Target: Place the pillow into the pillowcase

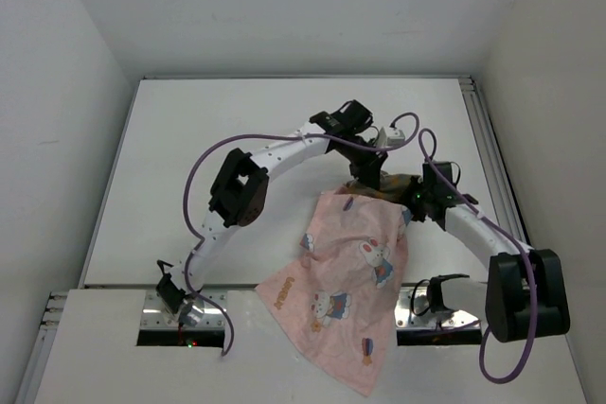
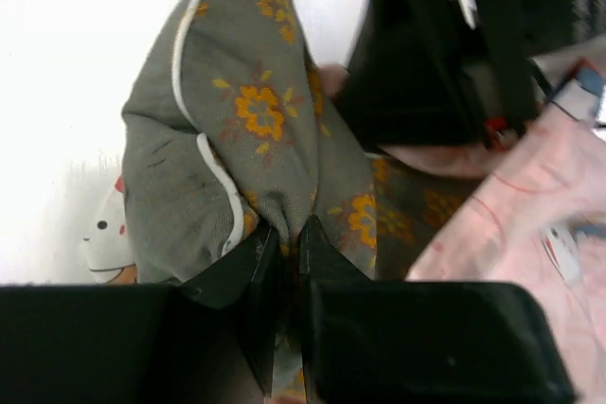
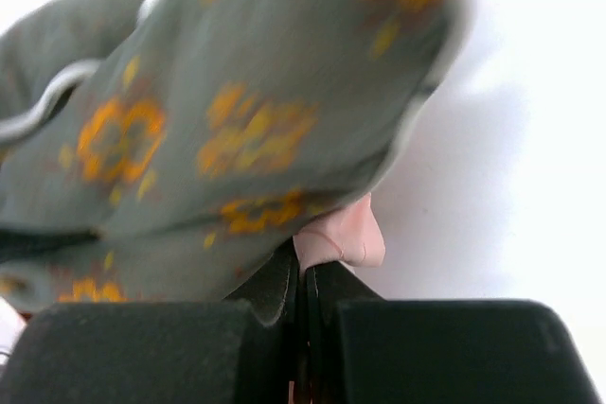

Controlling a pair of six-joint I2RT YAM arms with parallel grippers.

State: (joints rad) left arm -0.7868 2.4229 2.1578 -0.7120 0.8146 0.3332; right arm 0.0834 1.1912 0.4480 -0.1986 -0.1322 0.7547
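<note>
White bench (image 1: 189,158) under a thin pink cartoon-printed fabric pillowcase (image 1: 350,281) that spreads toward the near edge. At its far end bunches the olive-brown, orange-flowered pillow (image 2: 246,139), pinched by the nearly closed left pincer (image 2: 287,234). The right pincer (image 3: 305,267) clamps pink pillowcase cloth.

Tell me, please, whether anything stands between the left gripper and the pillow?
Nothing visible does: the left gripper is shut directly on a fold of the pillow, with the pillowcase off to one side.
</note>
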